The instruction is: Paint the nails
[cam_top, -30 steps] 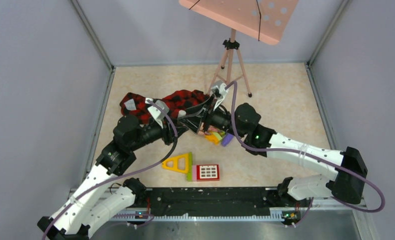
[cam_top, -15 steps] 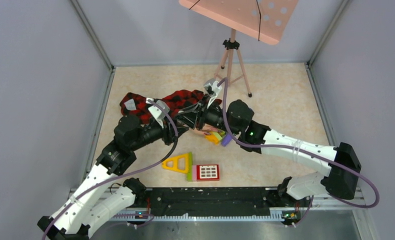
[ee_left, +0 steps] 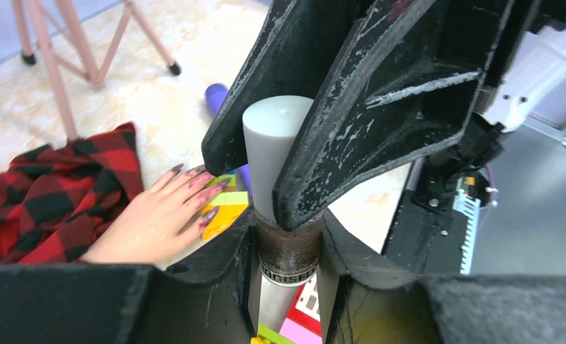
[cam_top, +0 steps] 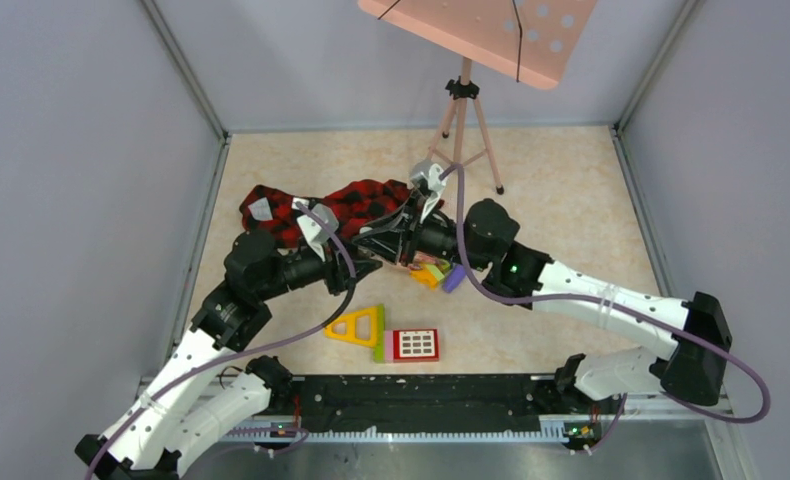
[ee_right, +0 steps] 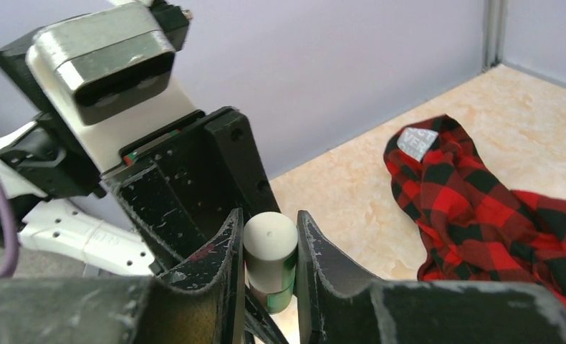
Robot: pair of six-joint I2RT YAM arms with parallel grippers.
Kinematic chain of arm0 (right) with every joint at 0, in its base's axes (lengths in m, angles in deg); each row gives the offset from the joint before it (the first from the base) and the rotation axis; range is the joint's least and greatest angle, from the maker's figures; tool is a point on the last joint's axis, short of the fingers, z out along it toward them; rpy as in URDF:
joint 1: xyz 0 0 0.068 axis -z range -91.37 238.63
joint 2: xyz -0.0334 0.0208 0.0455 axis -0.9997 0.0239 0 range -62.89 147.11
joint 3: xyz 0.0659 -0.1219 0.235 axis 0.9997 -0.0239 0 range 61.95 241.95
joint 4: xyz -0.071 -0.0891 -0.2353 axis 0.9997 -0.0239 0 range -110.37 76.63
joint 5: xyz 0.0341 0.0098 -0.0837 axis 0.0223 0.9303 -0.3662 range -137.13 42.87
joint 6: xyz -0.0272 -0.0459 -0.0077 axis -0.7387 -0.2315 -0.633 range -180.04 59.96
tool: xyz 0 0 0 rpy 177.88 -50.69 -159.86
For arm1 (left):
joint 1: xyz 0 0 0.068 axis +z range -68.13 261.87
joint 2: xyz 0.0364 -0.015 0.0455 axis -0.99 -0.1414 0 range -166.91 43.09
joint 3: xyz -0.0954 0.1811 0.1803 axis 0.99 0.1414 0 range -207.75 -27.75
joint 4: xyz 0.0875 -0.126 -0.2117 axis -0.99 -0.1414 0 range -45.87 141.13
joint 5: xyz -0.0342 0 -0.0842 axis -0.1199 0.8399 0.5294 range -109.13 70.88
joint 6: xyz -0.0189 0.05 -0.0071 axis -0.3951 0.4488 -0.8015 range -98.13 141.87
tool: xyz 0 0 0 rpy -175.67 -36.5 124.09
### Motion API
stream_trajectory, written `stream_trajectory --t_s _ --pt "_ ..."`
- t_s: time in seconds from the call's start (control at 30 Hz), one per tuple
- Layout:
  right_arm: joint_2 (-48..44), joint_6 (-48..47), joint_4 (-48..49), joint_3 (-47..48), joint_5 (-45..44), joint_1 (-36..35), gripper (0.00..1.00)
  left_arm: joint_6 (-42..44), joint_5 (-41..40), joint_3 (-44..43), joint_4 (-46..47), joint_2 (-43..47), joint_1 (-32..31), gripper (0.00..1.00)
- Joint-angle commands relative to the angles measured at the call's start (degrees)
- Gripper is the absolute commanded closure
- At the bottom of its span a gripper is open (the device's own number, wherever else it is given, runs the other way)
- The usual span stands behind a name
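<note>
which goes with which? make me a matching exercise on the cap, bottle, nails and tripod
Things:
1 cap
2 bottle
3 nails
4 tripod

Colour or place:
a pink
b held in the left gripper
c dark purple
d held in the right gripper

Pairs: 1-d, 2-b, 3-c, 4-a

Enclosed on three sides by plain grey walls (cam_top: 71, 200). Floored in beige marbled sheet (cam_top: 561, 190), evenly lit. Furnished at the back with a pink tripod (cam_top: 463, 120) carrying a perforated pink panel (cam_top: 481, 30).
</note>
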Motion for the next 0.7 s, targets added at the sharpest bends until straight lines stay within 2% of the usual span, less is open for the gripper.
stream_trajectory --t_s 0.0,0.13,0.33,0.67 --pt "-4.52 -3.48 4.8 -0.51 8.07 -0.95 1.0 -1.12 11.48 -1.65 4.92 -0.15 -0.32 1.0" --pt "-6.04 -5.08 5.04 -1.08 12.38 -0.8 1.0 -2.4 16.71 -1.58 6.59 -0.46 -0.28 1.0" --pt "-8.43 -5.33 7.09 -2.82 14.22 -0.71 1.0 -2.45 19.2 -1.6 6.75 -0.61 -0.27 1.0" --pt "-9.11 -5.45 11.78 -4.61 22.06 0.21 1.0 -3.35 25.11 -1.6 8.02 -1.68 -0.35 1.0"
